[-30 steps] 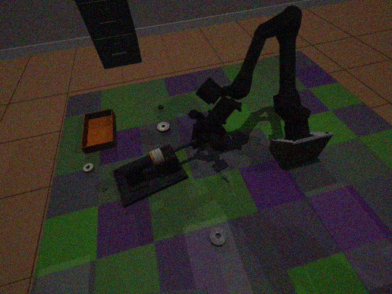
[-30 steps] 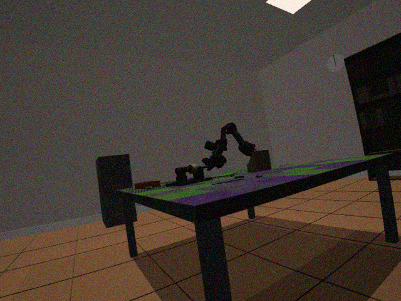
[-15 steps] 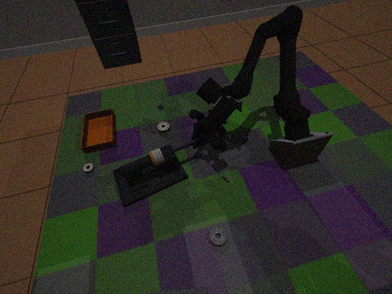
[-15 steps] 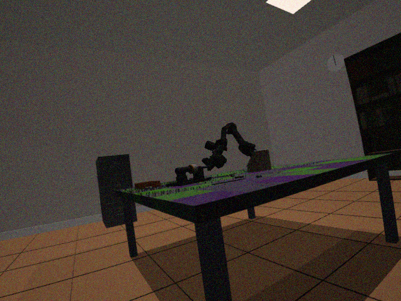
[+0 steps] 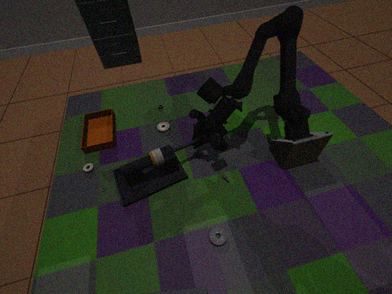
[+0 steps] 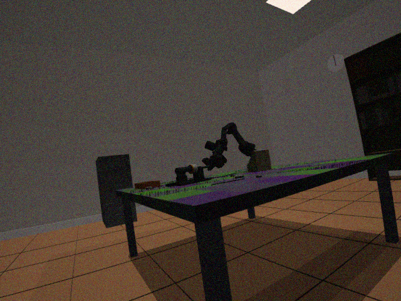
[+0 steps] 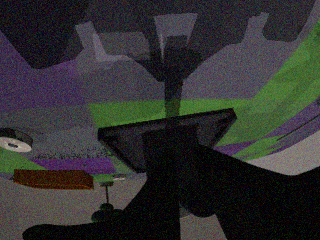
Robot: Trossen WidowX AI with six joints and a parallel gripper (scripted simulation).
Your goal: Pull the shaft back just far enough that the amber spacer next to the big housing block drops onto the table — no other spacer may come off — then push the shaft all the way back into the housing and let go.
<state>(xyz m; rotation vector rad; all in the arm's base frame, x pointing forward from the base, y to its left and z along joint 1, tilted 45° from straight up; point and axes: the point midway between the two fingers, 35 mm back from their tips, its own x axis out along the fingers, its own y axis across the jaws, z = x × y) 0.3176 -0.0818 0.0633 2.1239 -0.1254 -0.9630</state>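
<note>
Top: gripper (image 5: 198, 144) (image 6: 208, 168) nearly closed on the shaft (image 5: 185, 146); 1 amber spacer (image 5: 152, 157) sits in line with it, beside white spacers (image 5: 158, 156); exterior: gripper just beside the fixture (image 6: 198, 173); wrist: black base plate (image 7: 120, 143) ahead, orange tray (image 7: 52, 179) to 1 side.

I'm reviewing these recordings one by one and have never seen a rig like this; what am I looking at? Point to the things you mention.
One black robot arm (image 5: 288, 63) (image 6: 237, 132) on a table. The top picture looks down at it; the exterior one looks from low beyond a table corner; the wrist one rides near the end effector (image 5: 198, 144), looking along it.

Left of the arm in the top picture is a dark fixture (image 5: 155, 193) on a flat base. It carries a white-and-amber stack of spacers (image 5: 157, 156); a shaft (image 5: 183, 147) runs out towards the arm. The end effector is shut on that shaft.

Around them lie an orange tray (image 5: 98, 130) (image 6: 147, 184) (image 7: 53, 179) and three pale rings (image 5: 158, 127). Dim light hides finer detail.
</note>
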